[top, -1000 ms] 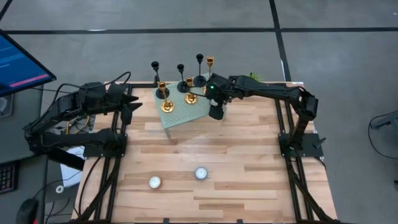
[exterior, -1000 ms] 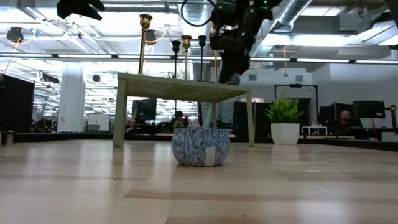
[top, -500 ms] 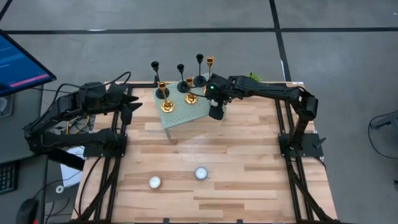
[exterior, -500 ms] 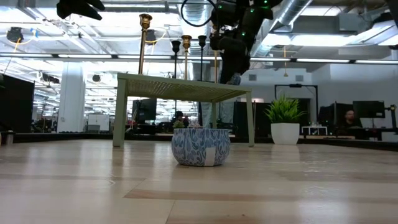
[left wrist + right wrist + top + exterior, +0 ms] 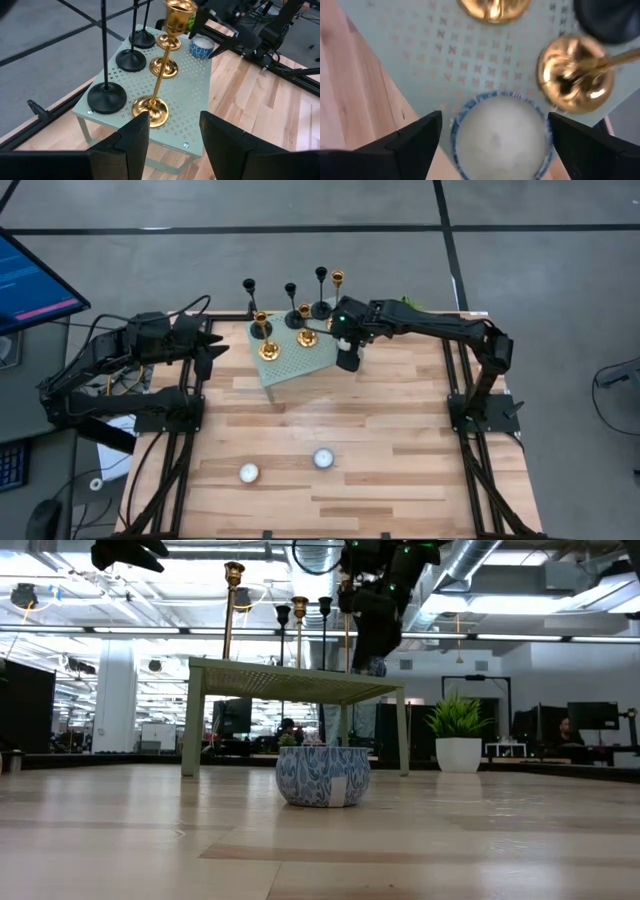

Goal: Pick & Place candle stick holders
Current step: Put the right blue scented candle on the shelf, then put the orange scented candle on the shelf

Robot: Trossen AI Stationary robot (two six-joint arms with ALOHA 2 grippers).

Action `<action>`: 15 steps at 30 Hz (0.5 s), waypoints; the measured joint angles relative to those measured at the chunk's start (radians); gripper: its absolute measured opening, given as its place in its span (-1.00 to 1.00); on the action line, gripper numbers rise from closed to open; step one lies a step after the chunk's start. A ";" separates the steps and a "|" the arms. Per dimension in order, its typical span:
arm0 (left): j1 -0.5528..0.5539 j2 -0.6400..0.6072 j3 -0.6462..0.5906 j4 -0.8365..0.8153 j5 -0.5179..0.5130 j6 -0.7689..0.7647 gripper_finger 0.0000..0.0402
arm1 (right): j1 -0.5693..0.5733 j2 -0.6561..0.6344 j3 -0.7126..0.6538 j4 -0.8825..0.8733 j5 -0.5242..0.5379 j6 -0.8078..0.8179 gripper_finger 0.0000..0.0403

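A: Where are the candle stick holders (image 5: 156, 75)?
B: Black and gold ones stand together on the small green stand (image 5: 195, 95).

A: And the tools?
B: The right tool (image 5: 495, 135) hangs above a blue-patterned candle cup (image 5: 501, 134) at the stand's edge, fingers apart, empty. The left tool (image 5: 172, 131), partly apart, waits beside the stand.

One camera looks straight down on the whole table (image 5: 330, 430); another sits level with its top. Each wrist camera peers close at the small green stand (image 5: 192, 90) — seen in all views.

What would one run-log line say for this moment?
right gripper: open above blue-patterned candle | candle: on green stand | left gripper: waiting
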 joint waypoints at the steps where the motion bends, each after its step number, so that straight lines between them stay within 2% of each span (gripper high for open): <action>1: 0.000 0.000 0.000 0.000 0.000 0.000 -0.13 | 0.000 -0.007 0.008 -0.016 0.000 0.000 0.75; 8: 0.000 0.000 0.000 0.000 0.001 0.000 -0.13 | 0.002 -0.058 0.040 -0.085 0.004 0.025 0.75; 15: 0.000 0.000 0.000 0.000 0.018 0.000 -0.13 | 0.060 -0.204 0.040 -0.335 0.004 0.148 0.75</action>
